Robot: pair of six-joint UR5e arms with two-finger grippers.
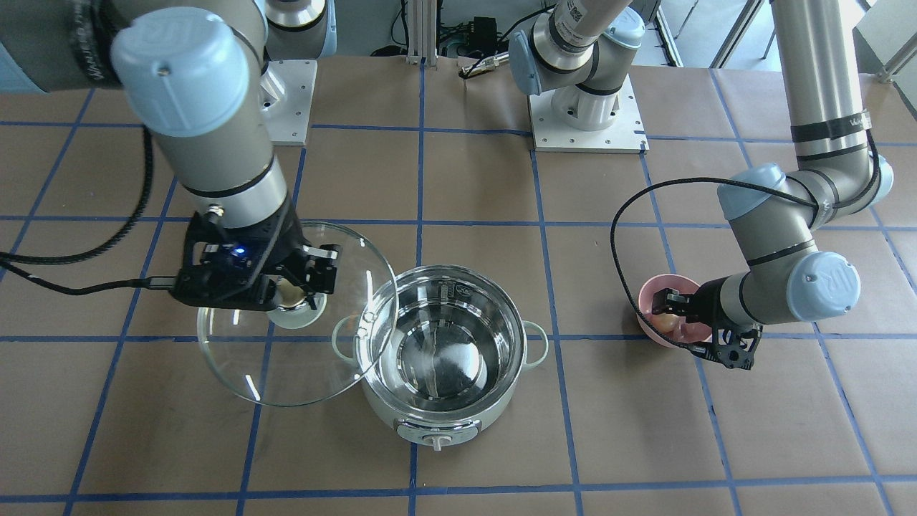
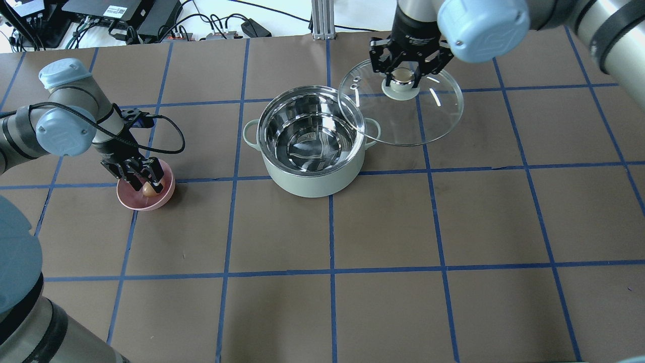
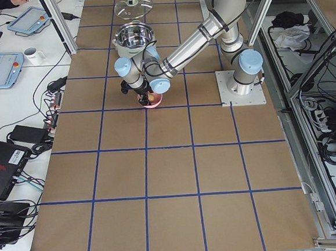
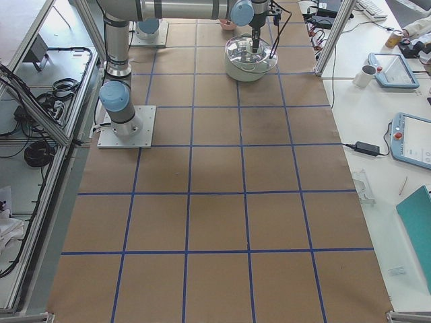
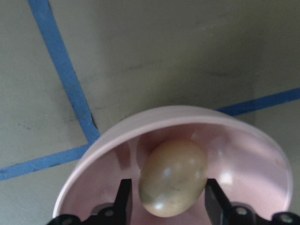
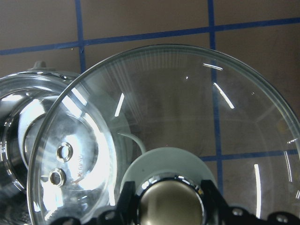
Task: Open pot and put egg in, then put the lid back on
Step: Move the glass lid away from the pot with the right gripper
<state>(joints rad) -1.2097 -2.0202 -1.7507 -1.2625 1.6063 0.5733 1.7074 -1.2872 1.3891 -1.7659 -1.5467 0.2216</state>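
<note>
L gripper (image 2: 142, 177) closing on egg (image 2: 148, 189), R gripper (image 2: 403, 71) holding lid (image 2: 423, 121)

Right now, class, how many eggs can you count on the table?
1. The egg sits in the pink bowl, between the left pincer fingers. The open pot holds none.

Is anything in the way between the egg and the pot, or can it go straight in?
Nothing visible blocks it. The egg sits in the pink bowl between the left tool's fingers. The pot is open, and the right tool holds the lid off to the far side.
</note>
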